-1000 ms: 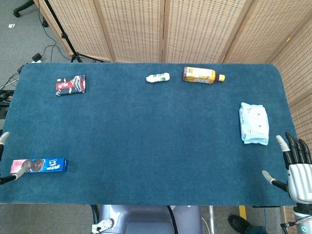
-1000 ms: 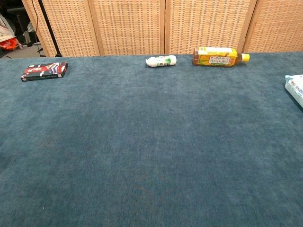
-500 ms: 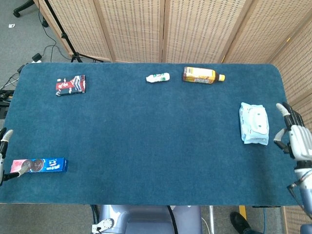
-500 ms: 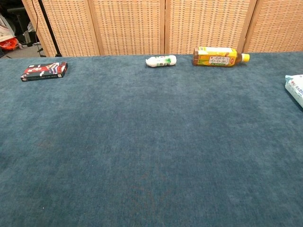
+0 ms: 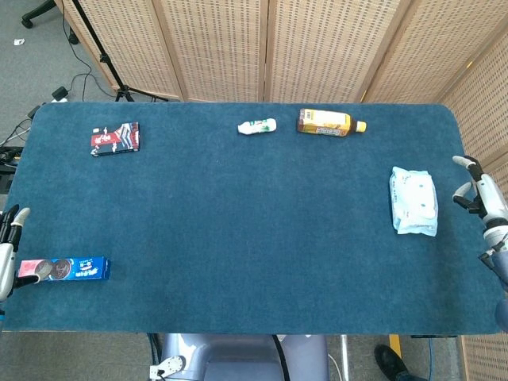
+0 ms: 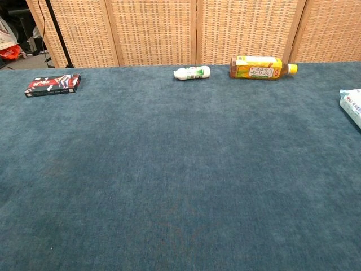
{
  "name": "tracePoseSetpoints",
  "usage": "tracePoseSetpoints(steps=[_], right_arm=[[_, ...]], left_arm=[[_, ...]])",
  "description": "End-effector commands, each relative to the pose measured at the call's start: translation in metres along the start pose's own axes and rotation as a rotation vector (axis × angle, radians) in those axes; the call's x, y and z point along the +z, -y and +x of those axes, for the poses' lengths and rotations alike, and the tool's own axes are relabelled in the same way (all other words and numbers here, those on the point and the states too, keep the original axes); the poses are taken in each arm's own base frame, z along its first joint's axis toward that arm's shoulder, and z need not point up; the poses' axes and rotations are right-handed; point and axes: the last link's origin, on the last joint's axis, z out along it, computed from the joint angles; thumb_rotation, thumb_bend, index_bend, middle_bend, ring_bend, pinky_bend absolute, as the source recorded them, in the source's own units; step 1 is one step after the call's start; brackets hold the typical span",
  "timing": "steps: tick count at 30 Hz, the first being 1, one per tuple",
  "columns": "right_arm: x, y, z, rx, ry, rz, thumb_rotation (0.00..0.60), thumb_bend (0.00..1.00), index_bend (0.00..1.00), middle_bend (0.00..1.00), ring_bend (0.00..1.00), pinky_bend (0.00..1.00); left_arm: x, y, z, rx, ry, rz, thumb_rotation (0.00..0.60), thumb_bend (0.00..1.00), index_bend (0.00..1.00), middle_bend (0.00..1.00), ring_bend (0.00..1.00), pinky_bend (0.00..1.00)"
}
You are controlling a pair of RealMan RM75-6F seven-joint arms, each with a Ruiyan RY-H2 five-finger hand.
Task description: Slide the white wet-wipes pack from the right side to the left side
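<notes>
Blue carpeted table [image 5: 238, 222], wicker screens [image 5: 317, 48] behind, right robot hand [image 5: 480, 198] spread empty (left robot hand [image 5: 8, 254] unclear)

Right hand [image 5: 479, 197] hangs empty, fingers apart; left hand [image 5: 8, 252] seemingly empty too.

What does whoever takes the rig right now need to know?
Right hand: open, holding nothing, just right of the wipes pack, not touching it.
Left hand: at the table's left edge, beside the cookie pack, idle.
Wipes pack: flat on the table's right side.
Done: nothing yet.
Left: bring the right hand onto the pack and slide it to the left side.
</notes>
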Motion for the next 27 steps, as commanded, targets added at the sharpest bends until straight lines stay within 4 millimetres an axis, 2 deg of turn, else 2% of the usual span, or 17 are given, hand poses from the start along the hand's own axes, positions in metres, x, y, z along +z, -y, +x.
tracePoseSetpoints(steps=[1, 5, 12, 16, 27], right_arm=[[0.015, -0.009, -0.006, 0.046, 0.038, -0.075, 0.6, 1.0, 0.13, 0.01, 0.0, 0.04], [0.021, -0.021, -0.015, 0.06, 0.081, -0.147, 0.6, 1.0, 0.13, 0.02, 0.0, 0.04], [0.035, -0.031, -0.026, 0.107, 0.117, -0.239, 0.6, 1.0, 0.16, 0.04, 0.0, 0.04], [0.037, -0.034, -0.031, 0.095, 0.137, -0.259, 0.6, 1.0, 0.16, 0.04, 0.0, 0.08], [0.032, -0.018, -0.048, 0.116, 0.197, -0.201, 0.6, 1.0, 0.2, 0.08, 0.0, 0.18]], left_arm=[[0.002, -0.001, 0.0, -0.002, 0.004, 0.002, 0.6, 0.0, 0.0, 0.0, 0.0, 0.0], [0.005, -0.001, 0.0, -0.002, 0.012, 0.002, 0.6, 0.0, 0.0, 0.0, 0.0, 0.0], [0.009, -0.001, -0.002, -0.001, 0.04, -0.007, 0.6, 0.0, 0.0, 0.0, 0.0, 0.0], [0.009, -0.001, -0.002, -0.004, 0.039, -0.005, 0.6, 0.0, 0.0, 0.0, 0.0, 0.0], [0.009, -0.002, -0.004, -0.003, 0.045, -0.009, 0.6, 0.0, 0.0, 0.0, 0.0, 0.0]])
